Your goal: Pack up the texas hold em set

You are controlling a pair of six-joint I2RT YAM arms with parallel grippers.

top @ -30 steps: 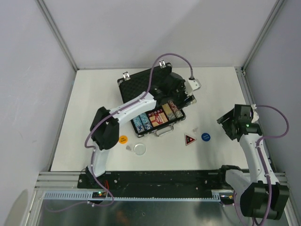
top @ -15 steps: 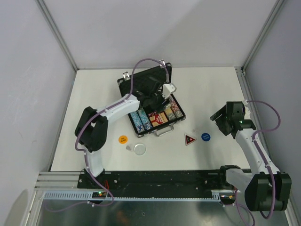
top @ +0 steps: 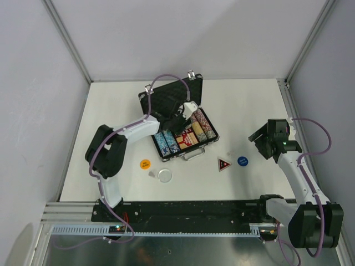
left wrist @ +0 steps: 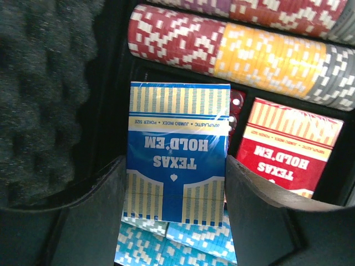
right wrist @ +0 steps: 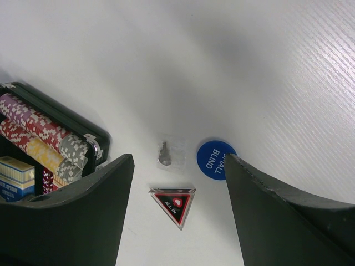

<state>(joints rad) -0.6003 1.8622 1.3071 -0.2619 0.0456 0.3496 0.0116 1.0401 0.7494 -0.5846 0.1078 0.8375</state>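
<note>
The black silver-trimmed briefcase (top: 148, 102) lies open at the table's middle back, with rows of poker chips (top: 202, 124) inside. My left gripper (top: 177, 121) hovers over the case, shut on a blue "Texas Hold'em" card deck (left wrist: 177, 149). Its fingers (left wrist: 94, 221) press both long sides of the deck. Under it I see light blue chips (left wrist: 183, 246), beside it a red deck (left wrist: 291, 147), red dice (left wrist: 237, 101) and the foam lid (left wrist: 44, 94). My right gripper (top: 265, 142) is open and empty above the table, with the red triangle (right wrist: 175, 204) and the blue round button (right wrist: 215, 159) below it.
A small key in a clear bag (right wrist: 166, 154) lies between the case corner (right wrist: 91, 141) and the blue button. An orange button (top: 145, 164), a clear round button (top: 165, 175) and a small clear item (top: 151, 174) lie in front of the case.
My left gripper has swung from the case's right back corner leftward to over the case's middle. My right gripper shifted a little left and back, then held still.
</note>
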